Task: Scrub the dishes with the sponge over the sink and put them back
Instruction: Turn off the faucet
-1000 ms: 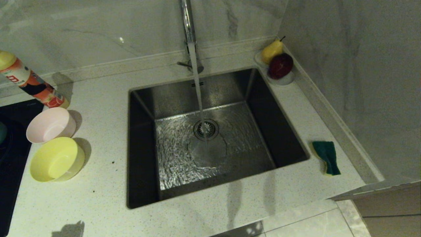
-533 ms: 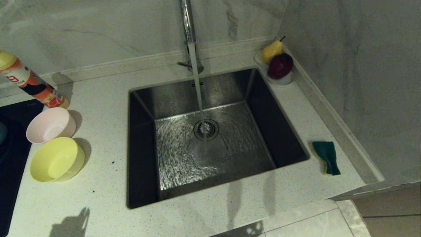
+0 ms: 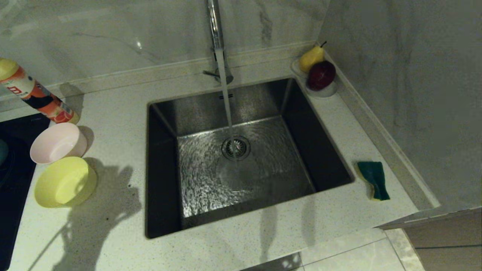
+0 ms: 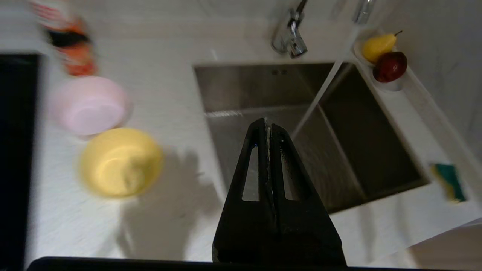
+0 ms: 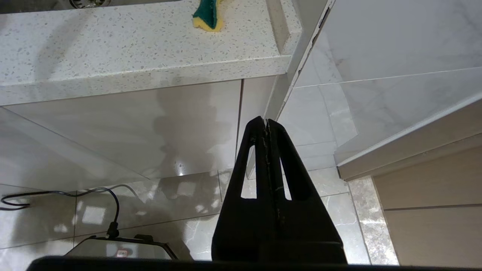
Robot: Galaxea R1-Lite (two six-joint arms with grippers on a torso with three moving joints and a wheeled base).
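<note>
A pale pink bowl [image 3: 58,143] and a yellow bowl [image 3: 64,182] stand side by side on the counter left of the steel sink [image 3: 324,150], where water runs from the faucet [image 3: 215,26] onto the drain. The green-and-yellow sponge [image 3: 374,180] lies on the counter right of the sink. My left gripper [image 4: 266,121] is shut and empty, high in front of the counter, with the yellow bowl [image 4: 119,162] and pink bowl [image 4: 89,105] off to its side. My right gripper [image 5: 266,120] is shut and empty, a little above counter height just off the front edge; the sponge [image 5: 209,14] lies ahead of it.
An orange-labelled bottle [image 3: 35,94] leans at the back left. A black cooktop [image 3: 11,180] borders the bowls. A white dish with a pear [image 3: 311,58] and a dark red fruit [image 3: 321,75] sits in the back right corner. A marble wall closes the right side.
A large arm shadow has spread over the counter beside the yellow bowl, growing from a small patch at the front edge. Bowls, sponge and running water stay as they were.
</note>
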